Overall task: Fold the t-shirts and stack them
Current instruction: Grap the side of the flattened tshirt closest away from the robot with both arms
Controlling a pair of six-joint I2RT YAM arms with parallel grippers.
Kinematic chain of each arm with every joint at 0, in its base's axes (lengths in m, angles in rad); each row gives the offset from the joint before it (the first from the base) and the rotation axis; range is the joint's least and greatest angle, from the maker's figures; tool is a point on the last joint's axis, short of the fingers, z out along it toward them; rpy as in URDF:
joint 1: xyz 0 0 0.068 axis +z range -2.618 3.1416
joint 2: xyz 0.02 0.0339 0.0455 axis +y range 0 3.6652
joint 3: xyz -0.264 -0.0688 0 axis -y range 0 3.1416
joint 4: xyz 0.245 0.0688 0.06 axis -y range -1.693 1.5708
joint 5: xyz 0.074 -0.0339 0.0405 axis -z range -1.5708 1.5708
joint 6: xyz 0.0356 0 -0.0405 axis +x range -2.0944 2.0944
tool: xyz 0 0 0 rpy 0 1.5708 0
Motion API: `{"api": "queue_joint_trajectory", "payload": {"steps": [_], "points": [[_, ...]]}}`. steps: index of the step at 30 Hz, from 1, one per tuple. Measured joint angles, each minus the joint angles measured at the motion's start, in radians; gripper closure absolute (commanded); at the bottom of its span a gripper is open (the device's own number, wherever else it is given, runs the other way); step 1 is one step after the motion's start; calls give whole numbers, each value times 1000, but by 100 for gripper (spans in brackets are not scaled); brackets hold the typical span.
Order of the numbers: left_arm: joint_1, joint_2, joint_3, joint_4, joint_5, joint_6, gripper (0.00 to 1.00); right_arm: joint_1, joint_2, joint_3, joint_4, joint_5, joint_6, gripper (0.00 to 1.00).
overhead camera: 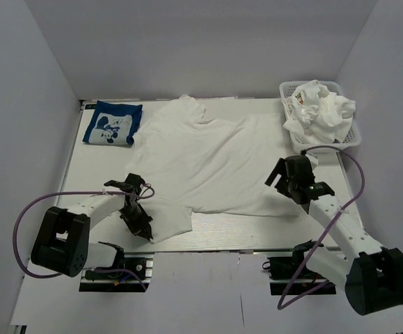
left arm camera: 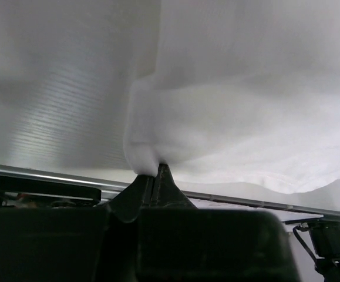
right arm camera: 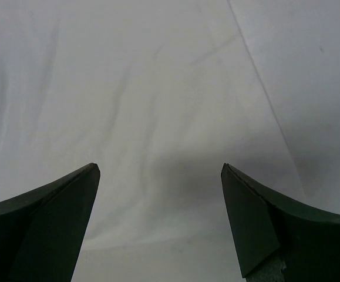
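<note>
Left pincer point(left arm camera: 157, 171) pinches the white t-shirt point(overhead camera: 215, 160) at its lower-left sleeve; right pincer point(right arm camera: 161, 170), spread, should clamp the lower-right hem before folding.

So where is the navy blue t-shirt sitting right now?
In the top view, the navy blue t-shirt lies folded at the far left corner of the table, just left of the spread-out white t-shirt.

Matt cloth white t-shirt point(overhead camera: 215, 156), ribbed matt table point(left arm camera: 52, 117)
</note>
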Motion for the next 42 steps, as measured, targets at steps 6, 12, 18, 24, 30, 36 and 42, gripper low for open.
{"api": "queue_joint_trajectory", "payload": {"steps": [6, 12, 18, 24, 30, 36, 42], "points": [[0, -43, 6, 19, -56, 28, 100, -1, -166, -84, -265, 7, 68, 10], [-6, -85, 6, 60, -93, 62, 100, -6, -200, -116, -360, 26, 135, 10], [-10, -139, 13, 69, -113, 86, 100, -10, -103, -161, -326, 40, 171, 21], [-15, -200, 25, 112, -107, 116, 100, -18, -23, -179, -230, 74, 182, 55], [-15, -205, 58, 192, -10, 179, 100, -19, -9, -180, -188, 114, 181, 100], [-15, -169, 156, 314, 133, 237, 100, -19, -16, -163, -175, 138, 148, 100], [-7, -82, 254, 449, 181, 238, 100, -19, 5, -86, -138, 131, 103, 100]]}}
